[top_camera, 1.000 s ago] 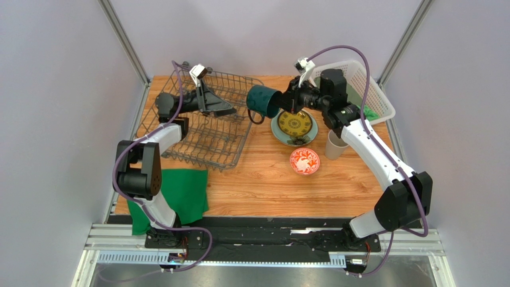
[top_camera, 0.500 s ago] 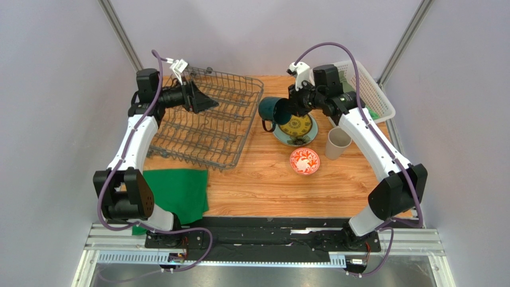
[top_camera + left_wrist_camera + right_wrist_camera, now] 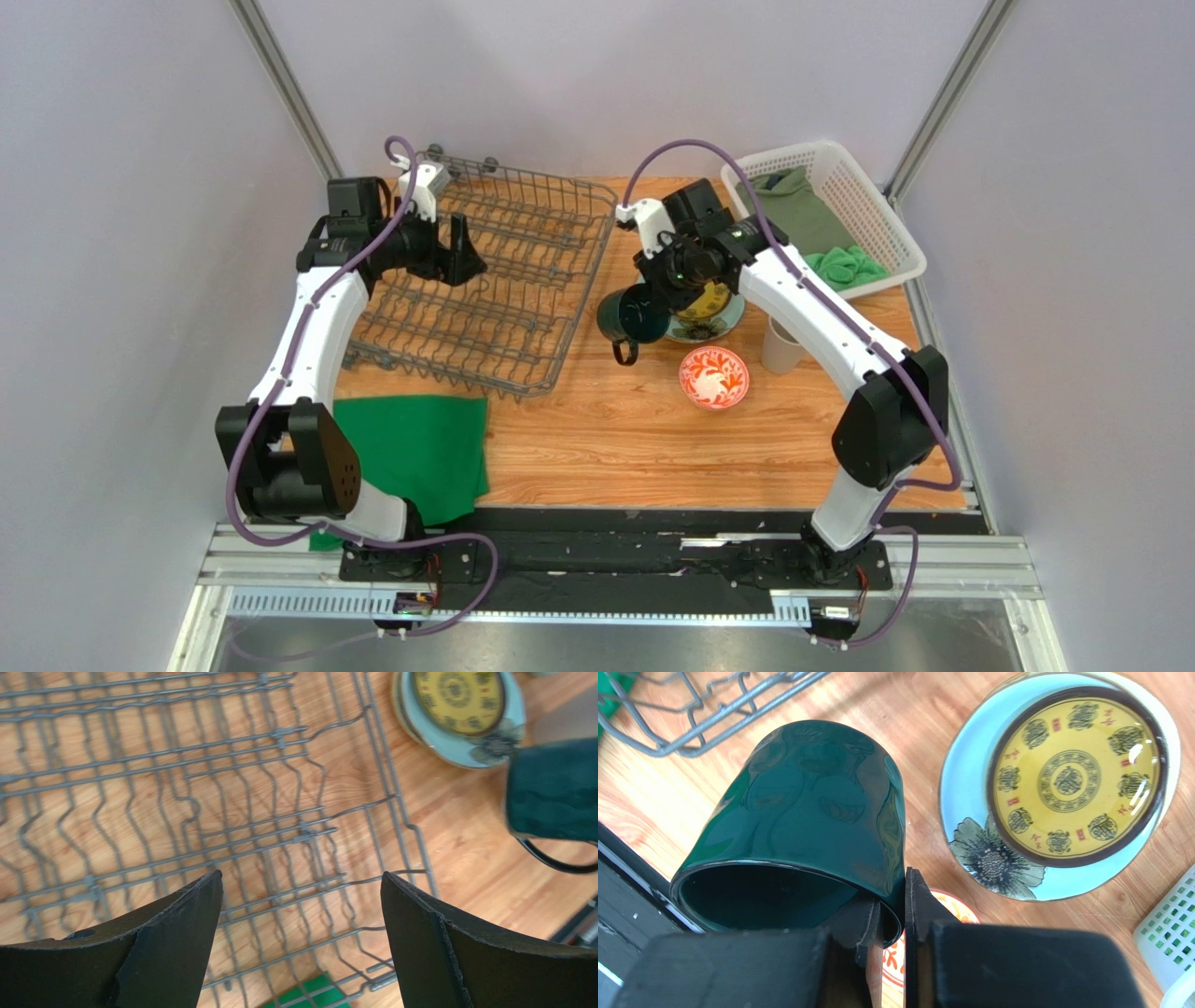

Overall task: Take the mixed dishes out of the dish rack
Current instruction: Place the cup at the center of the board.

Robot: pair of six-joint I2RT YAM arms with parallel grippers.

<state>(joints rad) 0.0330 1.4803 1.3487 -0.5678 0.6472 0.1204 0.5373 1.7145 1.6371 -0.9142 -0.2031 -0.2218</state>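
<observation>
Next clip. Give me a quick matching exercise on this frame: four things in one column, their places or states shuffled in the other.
Things
1. dark green mug
2. yellow patterned plate
3. left claw
4. small red-and-white patterned bowl

Places or states
a. open above the dish rack
b. gripped at its rim by the right claw
c. resting on the pale teal plate
d. standing by itself on the table

Pairs: 1-b, 2-c, 3-a, 4-d

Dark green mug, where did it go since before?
The right gripper, shut on the dark green ceramic mug, carried it nearer and lower, beside the stacked plates. The open left gripper swung leftwards over the grey wire dish rack. Plates, red-and-white bowl and beige cup stayed put.
</observation>
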